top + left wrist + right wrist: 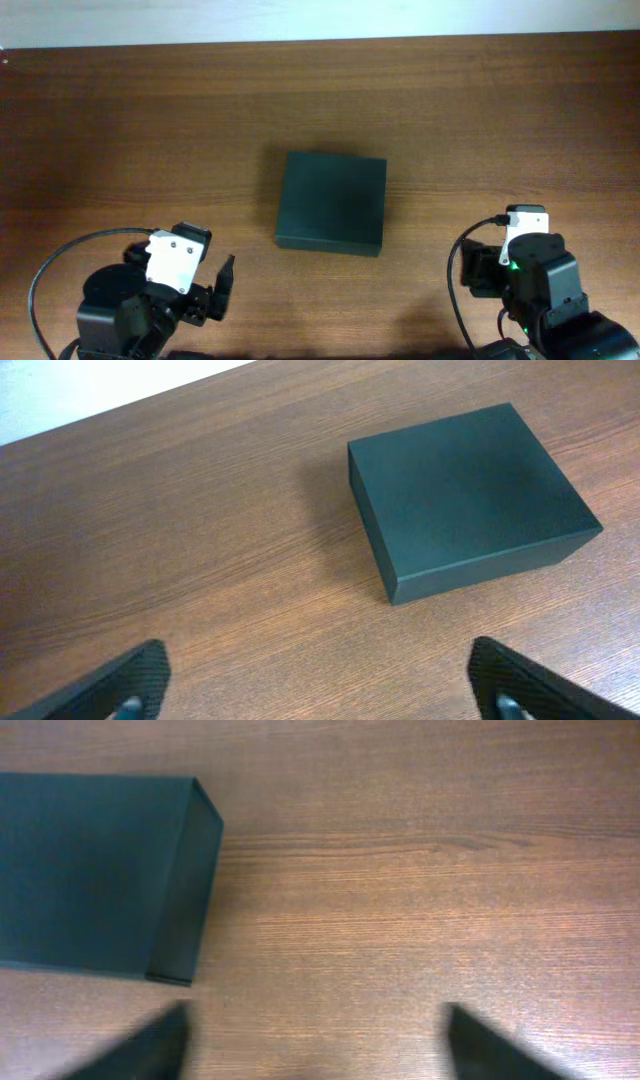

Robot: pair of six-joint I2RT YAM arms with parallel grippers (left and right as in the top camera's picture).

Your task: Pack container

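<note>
the tabletop fills the overhead frame, bare wood on all sides of the container, which sits shut at centre, probably so either arm can reach it. the left tool, lower left, and right tool, lower right, gape wide, holding nothing.
</note>
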